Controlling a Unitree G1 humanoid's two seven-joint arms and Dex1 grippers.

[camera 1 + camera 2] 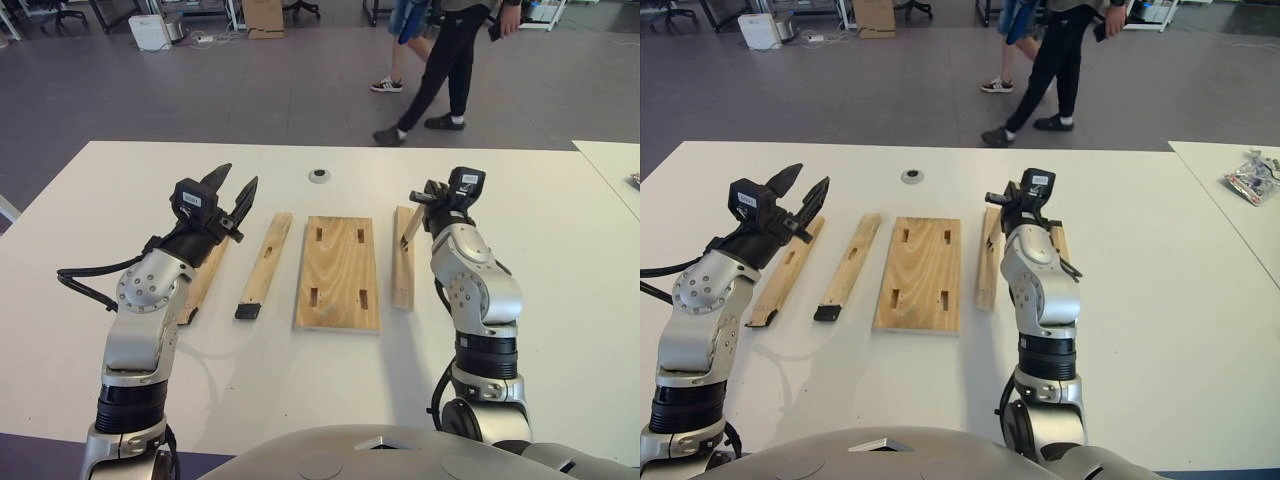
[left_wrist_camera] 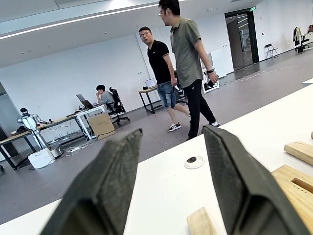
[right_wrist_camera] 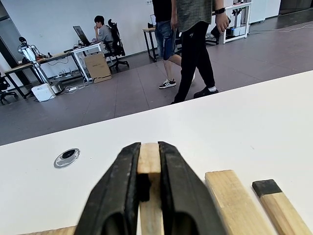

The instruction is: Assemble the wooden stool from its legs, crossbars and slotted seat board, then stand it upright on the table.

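The right claw [image 3: 148,152] is clamped shut on the end of a thin wooden bar [image 1: 413,227], its two black fingers [image 3: 122,186] pressed flat on either side of the wood. The bar hangs tilted, with its lower end over a longer bar [image 1: 403,270] that lies on the table just right of the seat board; I cannot tell whether the two touch. A white sticker [image 1: 468,180] sits on top of this claw's housing, its print too small to read. Near the claw two more pieces lie side by side on the table: a plain piece [image 3: 227,193] and a capped piece [image 3: 279,205] with a black end.

The left claw [image 1: 236,184] is partly open and holds nothing, hovering above the table's left part. It carries a white label [image 1: 192,200] too, also unreadable. Under its arm lies a black-tipped leg [image 1: 788,268]. Next toward the middle is a black-tipped leg [image 1: 264,258], apart from the board.

The seat board [image 1: 340,275] lies flat at the centre of the white table [image 1: 560,330], its four slots [image 1: 318,234] facing up. Beyond it a small round fitting [image 1: 319,176] is set into the table top.
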